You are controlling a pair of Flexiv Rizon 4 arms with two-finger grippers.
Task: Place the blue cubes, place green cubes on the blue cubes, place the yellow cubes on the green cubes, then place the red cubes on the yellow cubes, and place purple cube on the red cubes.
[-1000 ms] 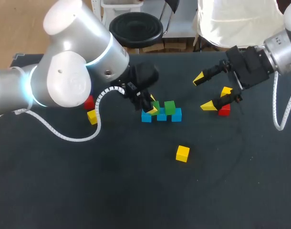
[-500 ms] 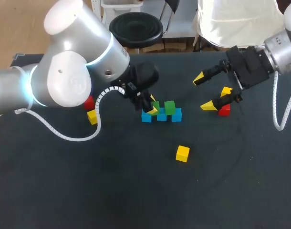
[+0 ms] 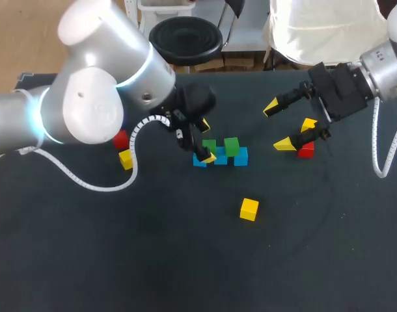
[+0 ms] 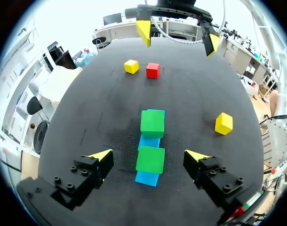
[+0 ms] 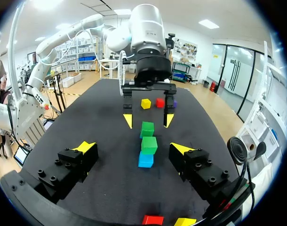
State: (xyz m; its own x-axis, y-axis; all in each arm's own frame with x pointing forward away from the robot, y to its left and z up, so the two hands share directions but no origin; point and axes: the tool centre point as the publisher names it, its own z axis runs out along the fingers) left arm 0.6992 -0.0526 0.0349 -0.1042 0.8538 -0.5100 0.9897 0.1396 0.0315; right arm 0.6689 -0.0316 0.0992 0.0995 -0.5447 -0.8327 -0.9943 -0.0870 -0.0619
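Three blue cubes [image 3: 241,156] lie in a row at mid-table. Two green cubes rest on that row, one [image 3: 232,146] toward its right and one [image 3: 209,145] toward its left. My left gripper [image 3: 207,140] is open, one fingertip on each side of the left green cube [image 4: 150,159] without touching it. My right gripper [image 3: 277,125] hangs open at the right, empty, with a yellow cube [image 3: 308,123] and a red cube [image 3: 306,150] under it. In the right wrist view my right gripper [image 5: 133,148] looks along the blue row [image 5: 146,160] to the left gripper [image 5: 148,120].
A lone yellow cube [image 3: 249,208] sits in front of the row. A red cube [image 3: 122,139] and a yellow cube [image 3: 125,159] lie at the left under my left arm. A purple cube [image 5: 174,102] lies beside them; my left arm hides it in the head view.
My left gripper has opened and let go of the green cube, which now rests on the blue row. My right arm has not moved.
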